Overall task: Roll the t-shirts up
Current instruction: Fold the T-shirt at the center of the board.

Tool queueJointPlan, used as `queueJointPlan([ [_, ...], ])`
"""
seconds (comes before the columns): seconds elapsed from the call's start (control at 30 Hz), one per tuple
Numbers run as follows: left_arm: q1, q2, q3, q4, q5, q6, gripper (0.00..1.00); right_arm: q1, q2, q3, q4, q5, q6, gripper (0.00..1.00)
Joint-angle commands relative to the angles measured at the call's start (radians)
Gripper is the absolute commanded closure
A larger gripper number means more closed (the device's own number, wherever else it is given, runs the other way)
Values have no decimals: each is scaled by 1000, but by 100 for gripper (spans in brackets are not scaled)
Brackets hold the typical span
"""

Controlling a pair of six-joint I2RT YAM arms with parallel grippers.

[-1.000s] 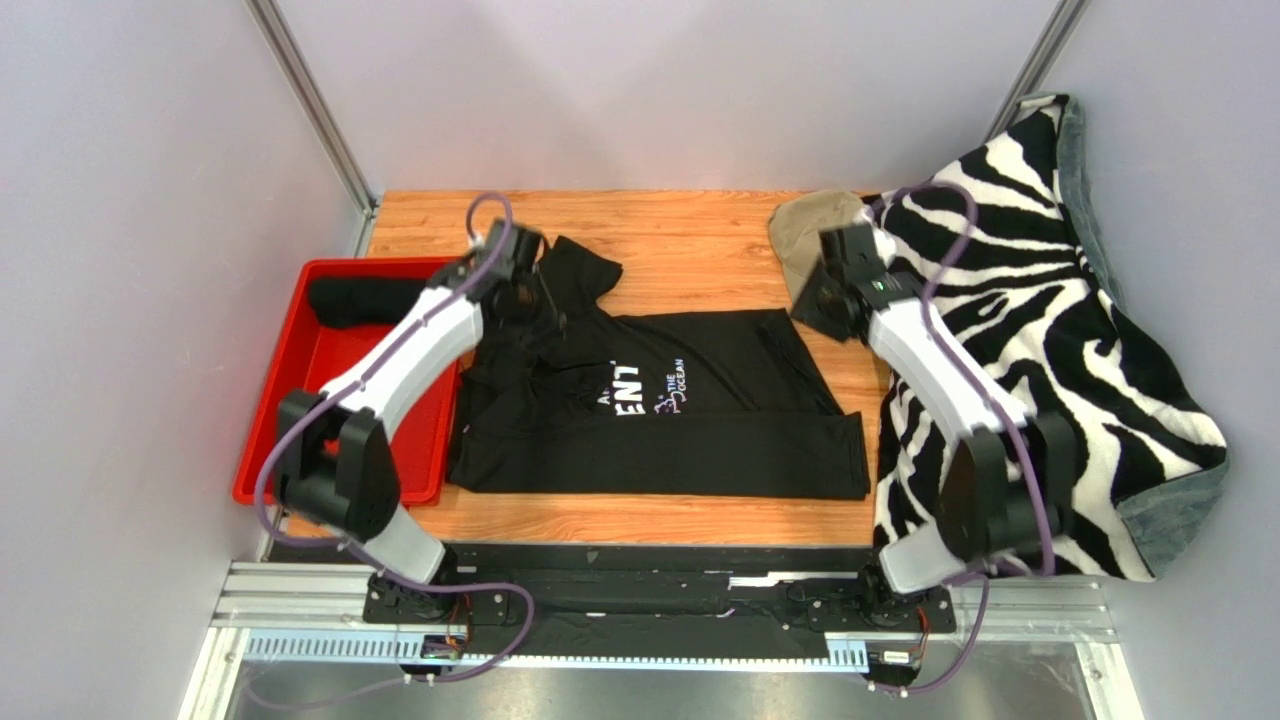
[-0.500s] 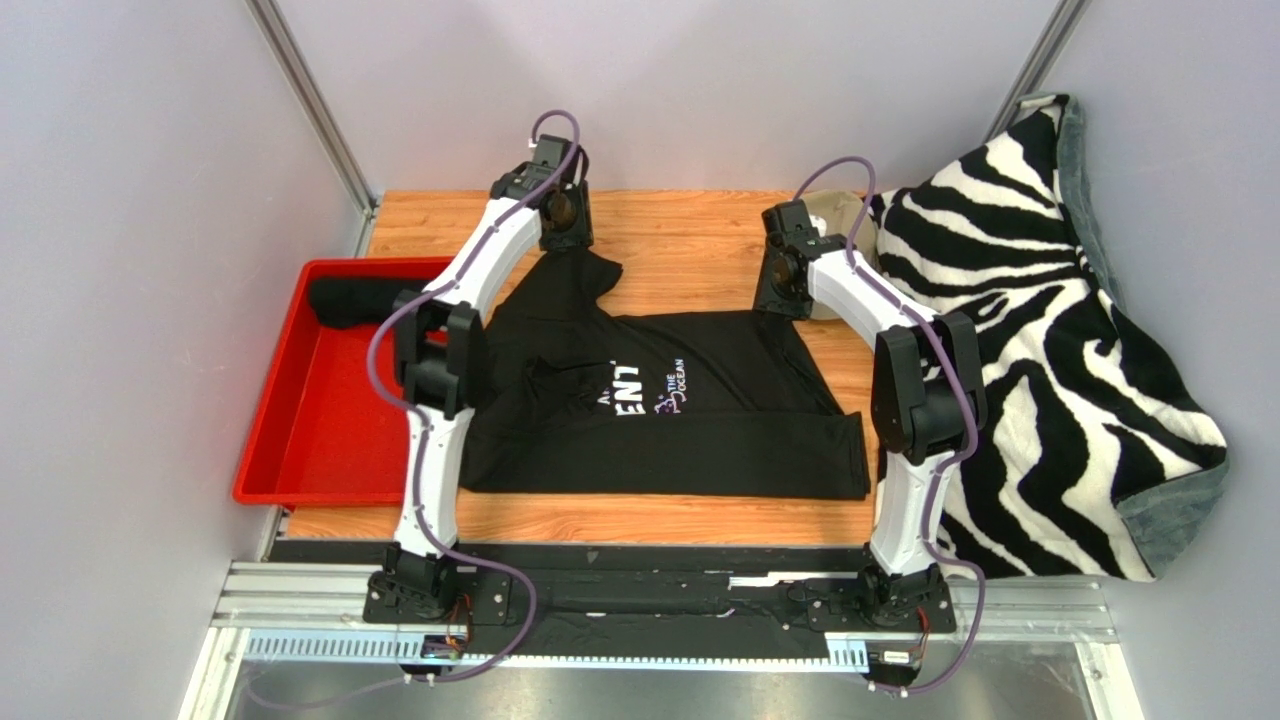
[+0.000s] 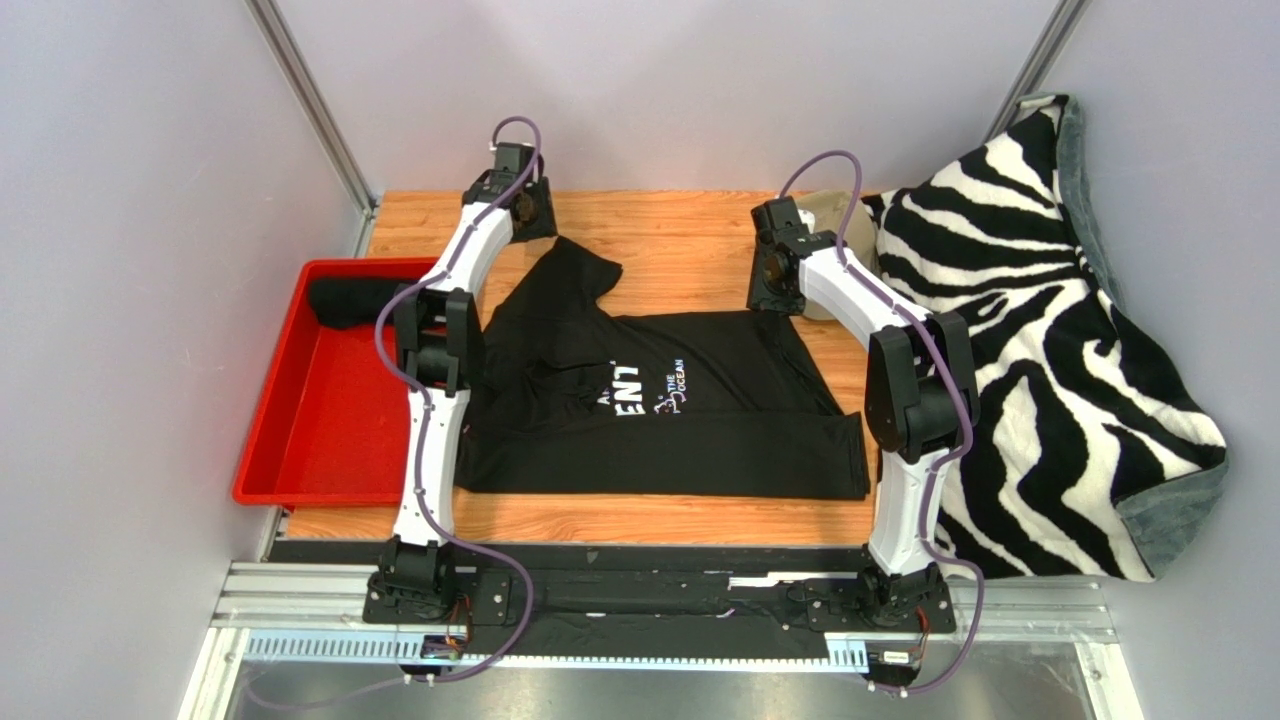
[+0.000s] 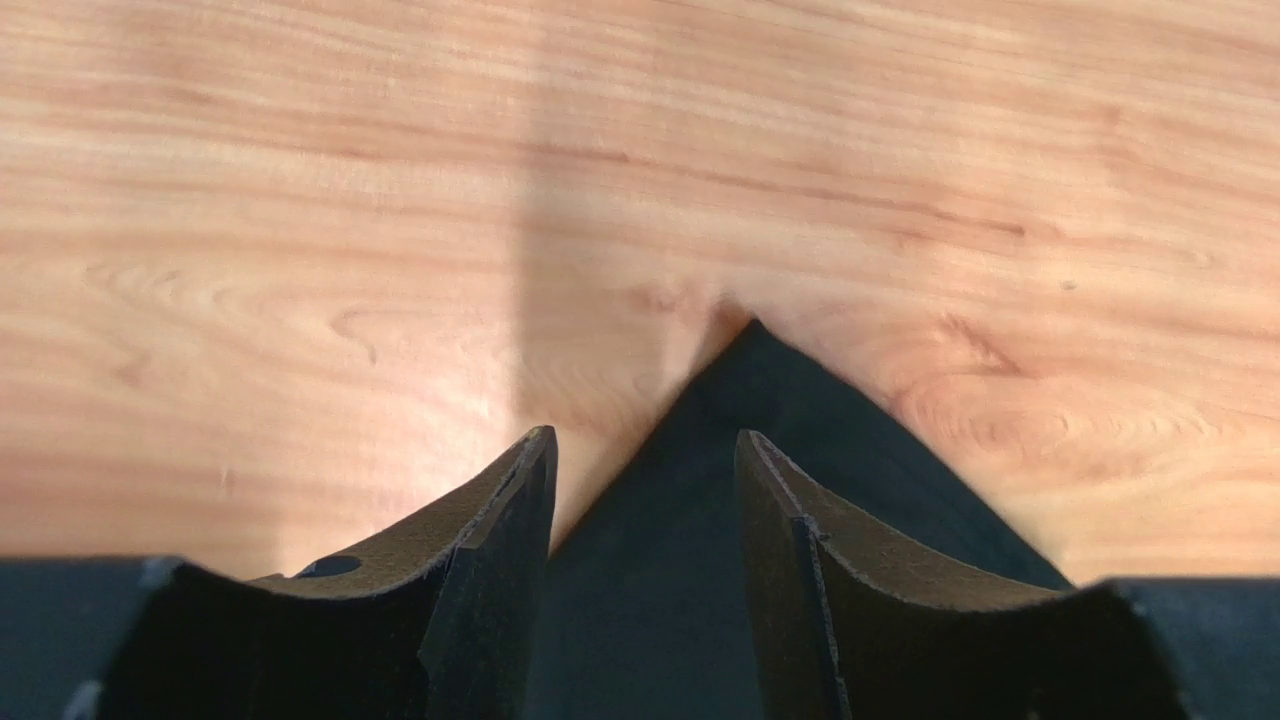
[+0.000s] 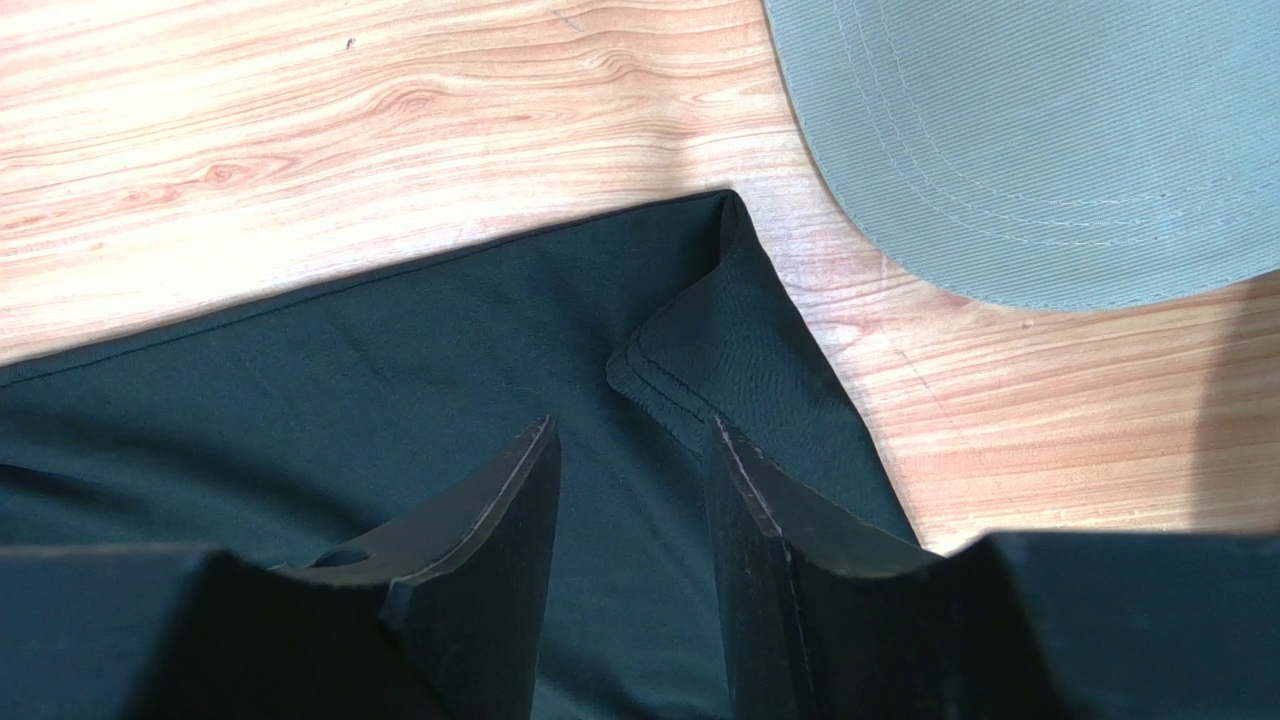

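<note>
So the left end effector (image 4: 643, 441) has its two fingers spread with a clear gap and nothing pinched. In its wrist view the pointed tip of the black t-shirt (image 4: 819, 435) shows through the gap, lying on the bare wood of the desk (image 4: 301, 225). From the top camera this end effector (image 3: 519, 210) sits in the upper left of the desk, just past the shirt's far sleeve.

The right end effector (image 5: 633, 431) is also spread, gripping nothing, and hovers over the shirt (image 5: 331, 360) close to a corner where the hem is flipped back on itself. Up top it (image 3: 774, 278) is near the shirt's upper right corner.

The t-shirt (image 3: 676, 420) itself is laid out mostly flat in the middle of the desk (image 3: 676, 240), white lettering facing up, not rolled at all.

A grey-green cloth piece (image 5: 1052, 135) with a stitched curved edge lies in the upper right of the right wrist view, near that corner but not touching it. A red tray (image 3: 286, 435) sits at the left edge with a dark rolled bundle (image 3: 353, 300) at its far end. A zebra-print fabric (image 3: 1052, 330) is heaped on the right.
</note>
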Motion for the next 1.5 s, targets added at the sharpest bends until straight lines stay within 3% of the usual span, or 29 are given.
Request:
queueJointPlan([
  [0.0, -7, 56, 69, 82, 87, -15, 44, 4, -14, 25, 19, -11, -6, 56],
  [0.27, 7, 108, 92, 85, 222, -115, 41, 7, 1, 25, 23, -20, -3, 56],
  [0.47, 21, 130, 67, 111, 306, -212, 45, 7, -2, 16, 25, -8, -9, 56],
  [0.63, 22, 124, 50, 125, 303, -219, 62, 7, 7, 21, 22, 6, -25, 57],
  [0.77, 22, 107, 27, 148, 296, -221, 89, 7, 18, 28, 16, 4, -46, 58],
  [0.97, 22, 64, 0, 190, 305, -223, 100, 15, 35, 19, 11, 10, -46, 58],
  [1.47, 27, -19, -40, 243, 328, -210, 100, 13, 138, 108, -44, 159, -25, 66],
])
